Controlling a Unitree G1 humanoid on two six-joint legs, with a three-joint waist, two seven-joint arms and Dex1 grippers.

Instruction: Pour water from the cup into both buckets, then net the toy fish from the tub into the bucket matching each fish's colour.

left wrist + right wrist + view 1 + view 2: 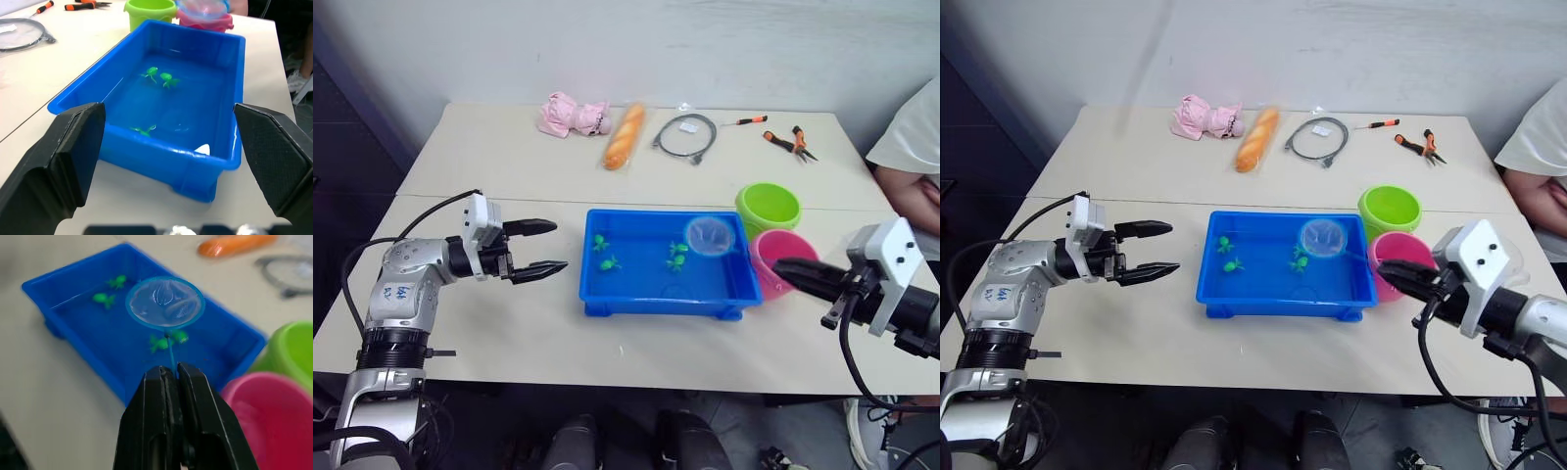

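**Net over the tub, green fish not yet caught**

Nearest to me, at the left of the head view, my left gripper [540, 248] has its fingers spread apart and holds nothing. At the lower right, my right gripper [172, 374] has its fingers pressed together on the thin handle of the net [165, 302], whose hoop hangs above the tub [607, 304] in the middle of the frame. In the water I see only green fish [606, 262], four I think, so I judge the pink ones are already moved and the green ones remain. Right of the tub stands the pink bucket [766, 247], and behind it the green bucket [768, 207].
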